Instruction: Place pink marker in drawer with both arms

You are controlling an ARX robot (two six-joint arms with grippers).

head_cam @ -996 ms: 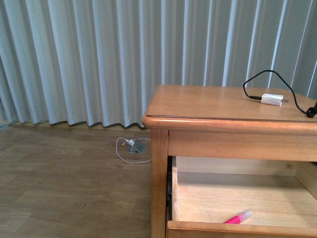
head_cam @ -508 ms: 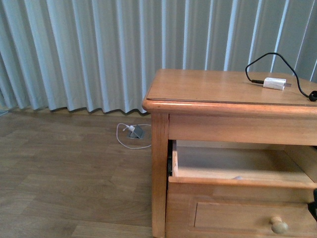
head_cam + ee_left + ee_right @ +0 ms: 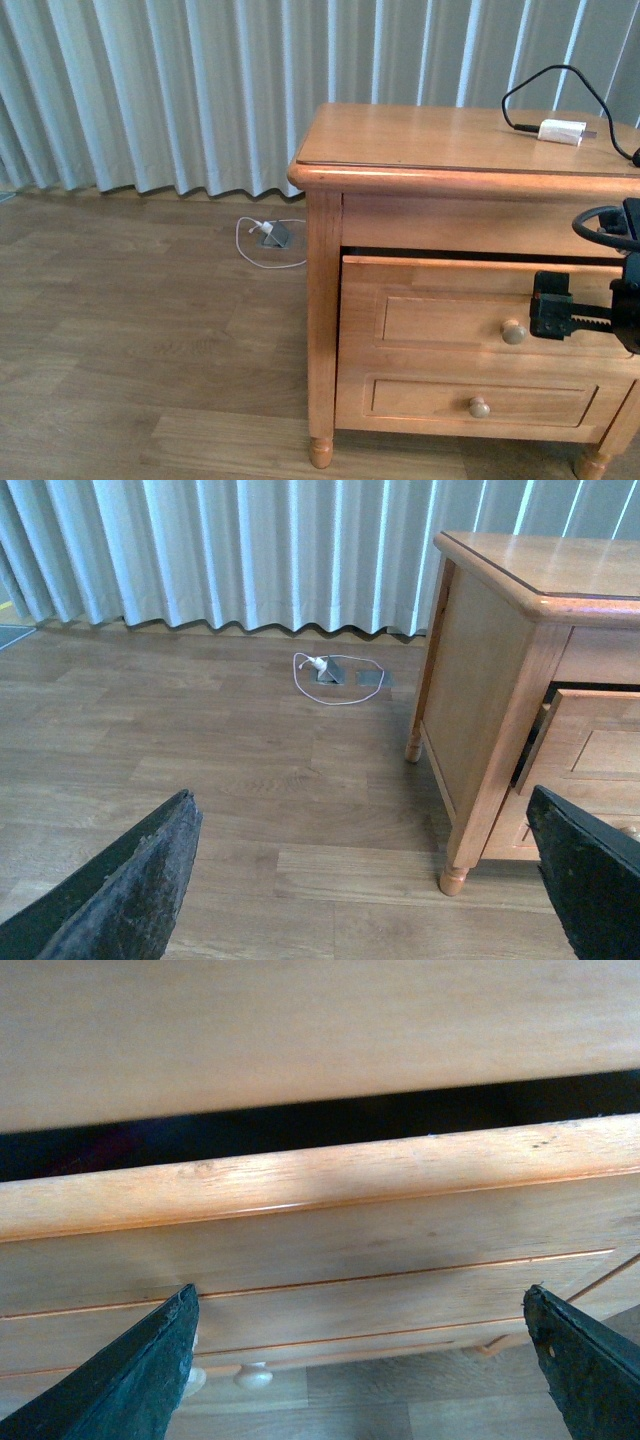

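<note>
The pink marker is hidden. The top drawer (image 3: 440, 300) of the honey-coloured nightstand stands out only a little, with a thin dark gap above its front. My right gripper (image 3: 552, 305) is open just right of the drawer's pale knob (image 3: 513, 331), apart from it. In the right wrist view the right gripper (image 3: 365, 1360) faces the drawer front (image 3: 330, 1175) up close, and nothing lies between its fingers (image 3: 140, 1380). My left gripper (image 3: 360, 880) hangs open over the wooden floor, left of the nightstand (image 3: 500, 680), holding nothing.
A white charger block (image 3: 560, 131) with a black cable lies on the nightstand top (image 3: 420, 140). A lower drawer with its own knob (image 3: 480, 407) sits below. A white cable and floor socket (image 3: 272, 238) lie by the grey curtain (image 3: 150, 90).
The drawer stood wide open with the pink marker lying inside; it has slid almost shut and the marker no longer shows. My right gripper has come into the front view beside the knob.
</note>
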